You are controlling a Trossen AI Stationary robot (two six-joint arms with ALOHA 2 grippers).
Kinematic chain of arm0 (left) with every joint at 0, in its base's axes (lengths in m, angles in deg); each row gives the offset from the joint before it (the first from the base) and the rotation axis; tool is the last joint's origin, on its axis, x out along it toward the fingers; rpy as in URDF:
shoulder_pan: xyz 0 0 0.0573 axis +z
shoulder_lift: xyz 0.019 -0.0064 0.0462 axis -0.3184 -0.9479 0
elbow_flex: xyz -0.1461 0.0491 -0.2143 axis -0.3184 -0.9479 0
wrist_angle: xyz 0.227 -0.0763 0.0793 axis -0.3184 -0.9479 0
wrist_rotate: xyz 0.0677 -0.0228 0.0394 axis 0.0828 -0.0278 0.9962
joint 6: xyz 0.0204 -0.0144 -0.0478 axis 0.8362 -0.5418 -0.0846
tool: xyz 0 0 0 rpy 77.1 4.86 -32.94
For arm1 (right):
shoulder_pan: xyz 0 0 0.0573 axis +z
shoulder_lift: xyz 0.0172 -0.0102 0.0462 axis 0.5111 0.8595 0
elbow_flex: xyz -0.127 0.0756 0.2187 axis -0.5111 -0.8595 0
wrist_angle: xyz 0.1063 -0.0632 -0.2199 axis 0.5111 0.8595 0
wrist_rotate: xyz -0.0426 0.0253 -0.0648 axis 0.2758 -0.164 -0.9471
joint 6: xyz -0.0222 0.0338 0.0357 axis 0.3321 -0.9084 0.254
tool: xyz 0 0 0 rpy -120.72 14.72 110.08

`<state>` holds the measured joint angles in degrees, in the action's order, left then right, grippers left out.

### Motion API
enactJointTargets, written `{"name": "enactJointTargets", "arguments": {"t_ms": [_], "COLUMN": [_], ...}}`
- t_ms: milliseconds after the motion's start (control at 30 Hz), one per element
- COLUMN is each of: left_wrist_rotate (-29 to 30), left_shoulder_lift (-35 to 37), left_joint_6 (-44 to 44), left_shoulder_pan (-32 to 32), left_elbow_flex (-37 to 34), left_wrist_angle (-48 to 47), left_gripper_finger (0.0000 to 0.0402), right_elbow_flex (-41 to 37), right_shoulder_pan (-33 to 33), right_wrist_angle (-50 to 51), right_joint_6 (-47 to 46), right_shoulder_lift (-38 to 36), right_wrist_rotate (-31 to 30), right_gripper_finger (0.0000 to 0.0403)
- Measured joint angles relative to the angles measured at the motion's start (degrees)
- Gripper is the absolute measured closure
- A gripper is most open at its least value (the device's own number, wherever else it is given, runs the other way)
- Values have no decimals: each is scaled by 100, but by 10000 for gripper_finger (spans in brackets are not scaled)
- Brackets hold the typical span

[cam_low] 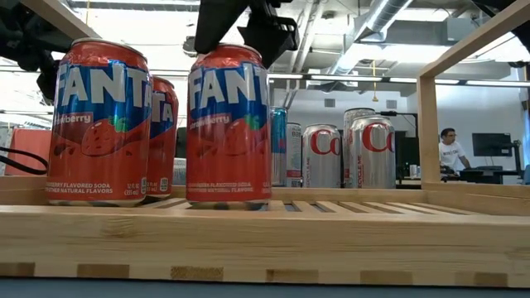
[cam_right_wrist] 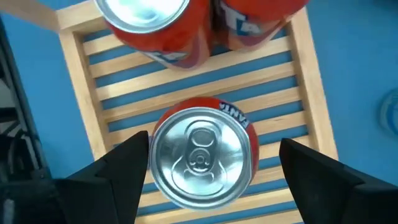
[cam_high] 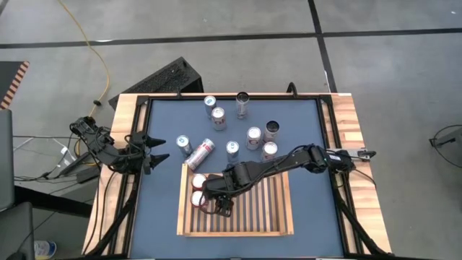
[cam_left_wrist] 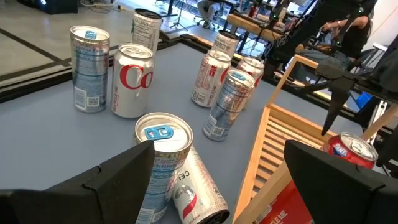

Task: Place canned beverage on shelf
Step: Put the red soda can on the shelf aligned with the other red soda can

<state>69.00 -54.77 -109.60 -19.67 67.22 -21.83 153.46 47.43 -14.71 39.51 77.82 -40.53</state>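
Three red Fanta cans stand upright on the slatted light-wood shelf [cam_high: 267, 209]: one near its left rim [cam_low: 98, 124], one behind that [cam_low: 166, 132], and one [cam_low: 229, 124] under my right gripper. My right gripper [cam_right_wrist: 214, 143] is open just above this can's top [cam_right_wrist: 200, 155], a finger on each side, and shows over the shelf's left part in the high view [cam_high: 215, 204]. My left gripper [cam_high: 160, 150] is open and empty at the table's left edge.
Several silver cans stand on the blue tabletop beyond the shelf [cam_high: 253, 137], and one lies on its side [cam_high: 202, 153] near the shelf's far left corner. One upright can [cam_left_wrist: 163, 155] stands close before my left gripper. The shelf's right part shows bare slats [cam_high: 271, 213].
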Motion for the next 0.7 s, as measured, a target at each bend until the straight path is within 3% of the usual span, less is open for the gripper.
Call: {"name": "enactJointTargets", "arguments": {"t_ms": [200,467,700], "left_wrist_rotate": [-1,-11,-13], "left_shoulder_lift": [0,0,0], "left_joint_6": [-2,-2,-60], "left_shoulder_pan": [0,2,2], "left_elbow_flex": [0,0,0], "left_wrist_angle": [0,0,0], "left_gripper_finger": [53,53,53], "right_elbow_flex": [0,0,7], "right_shoulder_pan": [-21,-218,-293], "right_wrist_angle": [26,-119,736], "right_joint_6": [-118,-294,-107], "right_shoulder_lift": [0,-201,-415], "right_wrist_rotate": [260,1215,1419], "right_gripper_finger": [74,74,74]}}
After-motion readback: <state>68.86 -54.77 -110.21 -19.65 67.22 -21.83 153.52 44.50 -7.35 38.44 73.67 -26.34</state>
